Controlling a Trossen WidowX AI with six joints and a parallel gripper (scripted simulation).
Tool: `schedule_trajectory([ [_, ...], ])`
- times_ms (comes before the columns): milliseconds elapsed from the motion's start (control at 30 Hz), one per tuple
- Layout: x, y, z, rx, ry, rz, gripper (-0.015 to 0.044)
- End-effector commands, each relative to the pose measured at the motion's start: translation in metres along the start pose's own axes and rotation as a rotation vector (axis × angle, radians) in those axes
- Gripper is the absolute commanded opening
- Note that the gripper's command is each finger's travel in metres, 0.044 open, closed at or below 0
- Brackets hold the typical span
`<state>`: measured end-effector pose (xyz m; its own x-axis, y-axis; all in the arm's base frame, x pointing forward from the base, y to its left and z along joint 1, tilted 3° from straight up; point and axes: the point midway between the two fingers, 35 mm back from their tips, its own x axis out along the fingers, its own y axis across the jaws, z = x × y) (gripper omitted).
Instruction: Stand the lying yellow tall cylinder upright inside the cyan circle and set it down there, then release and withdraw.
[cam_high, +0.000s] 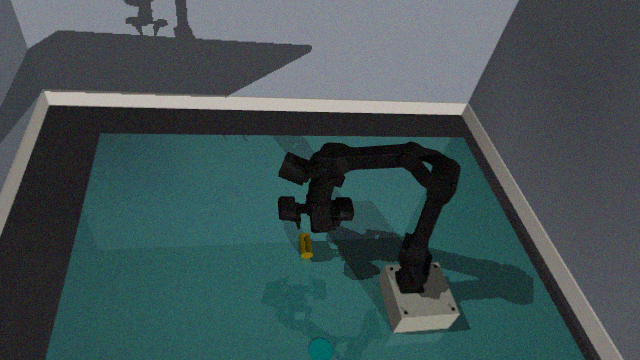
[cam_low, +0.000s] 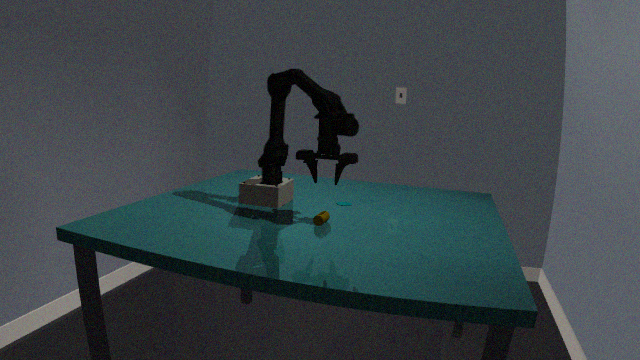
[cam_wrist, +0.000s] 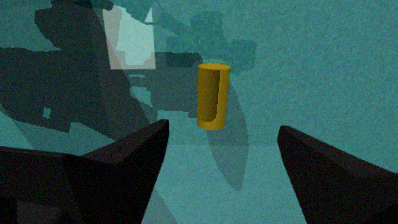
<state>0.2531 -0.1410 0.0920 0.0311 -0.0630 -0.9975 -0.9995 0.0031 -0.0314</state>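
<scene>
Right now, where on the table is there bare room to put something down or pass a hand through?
Bare stretches: the table's whole left half in the top view, left of the yellow cylinder, and the strip between the cylinder and the cyan circle. Crowded: around the base block, and directly over the cylinder, where the open gripper hangs, holding nothing.
</scene>
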Motion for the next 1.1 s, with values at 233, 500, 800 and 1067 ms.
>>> schedule_trajectory([
  [233,0.099,0.003,0.004,-0.012,-0.013,0.011,0.0309],
  [500,0.107,0.004,0.003,-0.007,-0.006,0.01,0.0204],
  [800,0.105,0.003,0.003,0.003,-0.004,0.005,0.0105],
  [1067,0.084,-0.003,0.0,0.027,0.001,-0.007,0.0105],
])
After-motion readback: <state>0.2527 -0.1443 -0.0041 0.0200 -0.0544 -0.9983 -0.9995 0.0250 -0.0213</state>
